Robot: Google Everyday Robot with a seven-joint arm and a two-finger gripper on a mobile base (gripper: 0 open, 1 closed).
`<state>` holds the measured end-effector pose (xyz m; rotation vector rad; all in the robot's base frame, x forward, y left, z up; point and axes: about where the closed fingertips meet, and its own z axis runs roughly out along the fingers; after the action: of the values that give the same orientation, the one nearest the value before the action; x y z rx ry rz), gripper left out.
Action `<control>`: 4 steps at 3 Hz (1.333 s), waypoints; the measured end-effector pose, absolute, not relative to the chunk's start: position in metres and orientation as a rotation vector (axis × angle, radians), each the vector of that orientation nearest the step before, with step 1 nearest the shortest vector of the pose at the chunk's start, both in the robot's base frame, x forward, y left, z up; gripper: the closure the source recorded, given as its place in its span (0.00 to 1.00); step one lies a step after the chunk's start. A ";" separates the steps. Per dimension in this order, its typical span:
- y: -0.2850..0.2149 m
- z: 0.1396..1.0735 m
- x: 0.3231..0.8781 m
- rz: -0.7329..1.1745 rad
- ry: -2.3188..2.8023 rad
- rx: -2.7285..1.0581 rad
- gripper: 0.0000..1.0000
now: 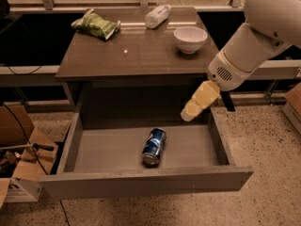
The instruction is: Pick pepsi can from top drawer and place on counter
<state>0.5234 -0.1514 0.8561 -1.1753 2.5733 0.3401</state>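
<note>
The pepsi can [154, 147] lies on its side in the middle of the open top drawer [141, 182], silver top toward the front. The counter [136, 51] is the tabletop above the drawer. My gripper [190, 112] with cream-coloured fingers hangs from the white arm above the drawer's back right part, to the right of the can and higher than it, not touching it.
On the counter stand a white bowl [190, 38], a white plastic bottle [157, 16] lying on its side and a green snack bag [96, 26]. Cardboard boxes [19, 159] sit on the floor at left. A dark railing runs behind the table.
</note>
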 end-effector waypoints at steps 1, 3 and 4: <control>-0.133 0.831 0.536 0.449 2.583 -1.104 0.00; -0.114 0.767 0.557 0.627 2.730 -0.904 0.00; -0.108 0.732 0.561 0.630 2.850 -0.790 0.00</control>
<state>0.5610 -0.1082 0.7319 -0.7899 2.8499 0.6303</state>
